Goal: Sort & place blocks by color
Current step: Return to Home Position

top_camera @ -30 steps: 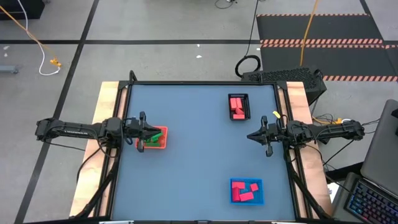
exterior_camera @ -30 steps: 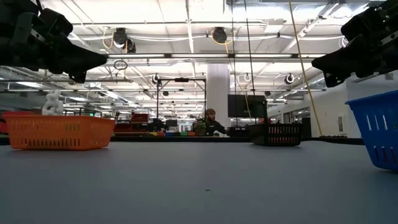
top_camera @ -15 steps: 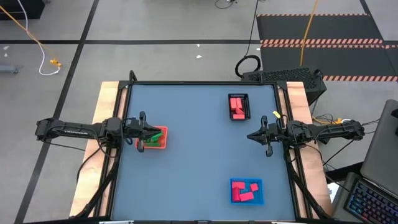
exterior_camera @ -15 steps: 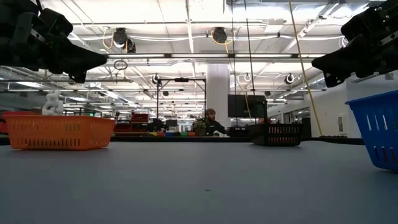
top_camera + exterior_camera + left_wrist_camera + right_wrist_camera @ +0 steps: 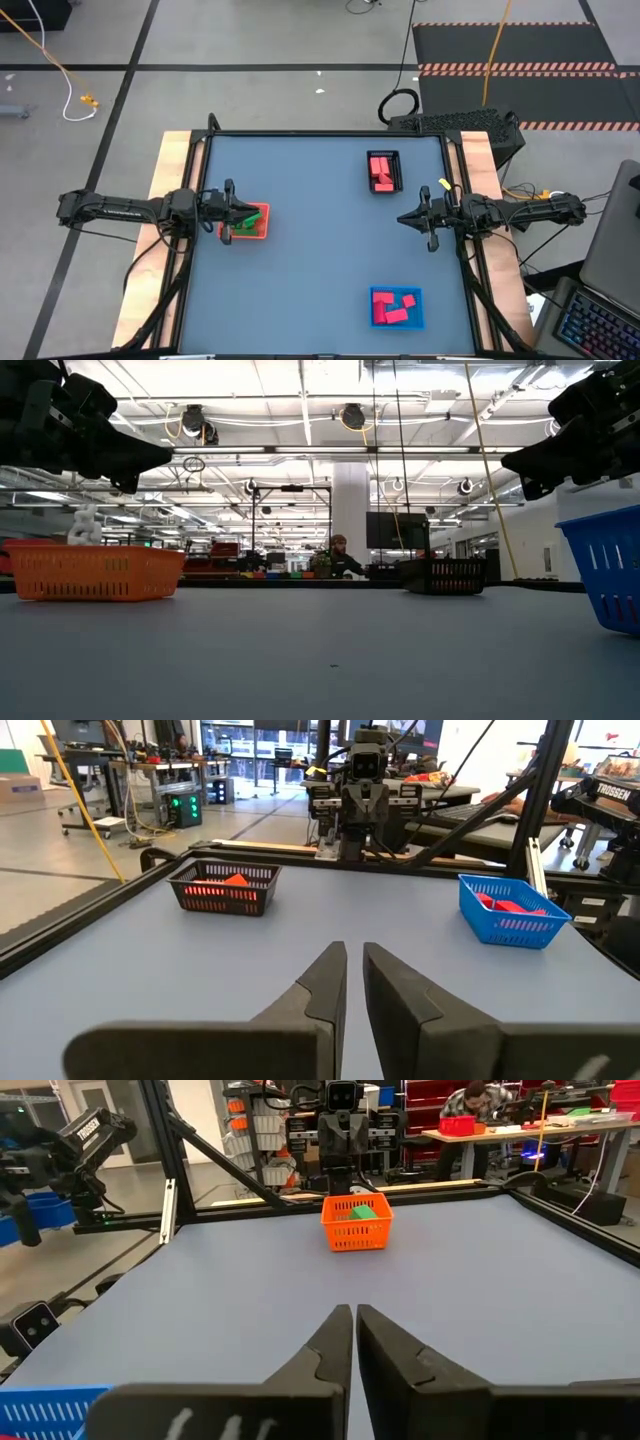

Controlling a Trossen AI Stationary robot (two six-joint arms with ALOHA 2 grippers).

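Left gripper and right gripper hover, left jaws slightly open, right jaws closed

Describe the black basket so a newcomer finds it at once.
On the blue-grey tabletop, go to the right arm's side, past the right hand toward the high view's top edge. The small black mesh basket there holds red blocks; its neighbours are an orange mesh basket and a blue mesh basket.

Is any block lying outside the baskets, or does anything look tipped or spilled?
Nothing stands out. The orange basket, black basket and blue basket stand upright with blocks inside; none lies on the table. The left end effector and right end effector wait at its sides.
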